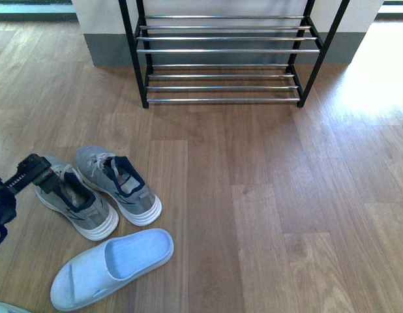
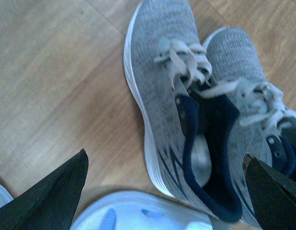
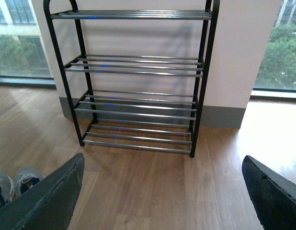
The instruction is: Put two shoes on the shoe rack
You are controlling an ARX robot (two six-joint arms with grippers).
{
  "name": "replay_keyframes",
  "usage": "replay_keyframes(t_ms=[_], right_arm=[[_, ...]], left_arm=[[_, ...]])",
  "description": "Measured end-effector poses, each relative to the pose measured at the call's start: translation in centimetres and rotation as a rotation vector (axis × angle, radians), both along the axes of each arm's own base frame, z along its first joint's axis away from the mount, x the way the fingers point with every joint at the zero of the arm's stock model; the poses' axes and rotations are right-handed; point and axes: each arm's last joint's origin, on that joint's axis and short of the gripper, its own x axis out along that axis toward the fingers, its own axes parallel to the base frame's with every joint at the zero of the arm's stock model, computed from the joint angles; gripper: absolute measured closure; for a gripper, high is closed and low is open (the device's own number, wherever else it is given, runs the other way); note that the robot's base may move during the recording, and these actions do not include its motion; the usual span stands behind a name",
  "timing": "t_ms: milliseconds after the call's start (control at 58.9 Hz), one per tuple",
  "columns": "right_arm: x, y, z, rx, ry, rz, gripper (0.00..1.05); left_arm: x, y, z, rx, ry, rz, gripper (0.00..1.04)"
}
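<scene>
grey sneaker (image 2: 160, 103) under splayed left tool (image 2: 165, 155)

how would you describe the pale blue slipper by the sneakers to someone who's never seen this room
Find the black shoe rack against the far wall, then come back across the wooden floor to the footwear at the near left. Just nearer than the two grey sneakers lies the slipper: smooth light-blue plastic, no laces, open at the heel, unlike its knit neighbours.

Two grey sneakers (image 1: 84, 212) (image 1: 139, 202), one light-blue slipper (image 1: 110, 261) plus a second slipper's edge (image 1: 2, 308), one four-tier shoe rack (image 1: 221, 51)
</scene>
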Motion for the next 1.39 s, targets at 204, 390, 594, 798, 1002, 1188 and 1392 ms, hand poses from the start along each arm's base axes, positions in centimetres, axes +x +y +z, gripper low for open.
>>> replay_keyframes(t_ms=[204,390,594,798,1002,1188,1392], right_arm=[[0.0,0.0,0.0,0.0,0.0,0.0,0.09],[0.0,0.0,0.0,0.0,0.0,0.0,0.09],[0.0,0.0,0.0,0.0,0.0,0.0,0.09],[0.0,0.0,0.0,0.0,0.0,0.0,0.09],[0.0,0.0,0.0,0.0,0.0,0.0,0.09],[0.0,0.0,0.0,0.0,0.0,0.0,0.09],[0.0,0.0,0.0,0.0,0.0,0.0,0.09]], left_arm=[[-0.5,0.5,1.6,-0.007,0.027,0.025,0.09],[-0.4,0.4,1.7,-0.009,0.022,0.022,0.09],[-0.5,0.4,1.7,-0.009,0.022,0.022,0.09],[2.4,0.0,-1.5,-0.124,-0.004,-0.002,0.09],[5.9,0.4,-3.7,-0.144,0.04,-0.002,0.09],[7.6,1.1,-4.6,-0.12,0.111,0.045,0.09],[6.5,0.5,-3.9,-0.121,0.135,0.05,0.09]])
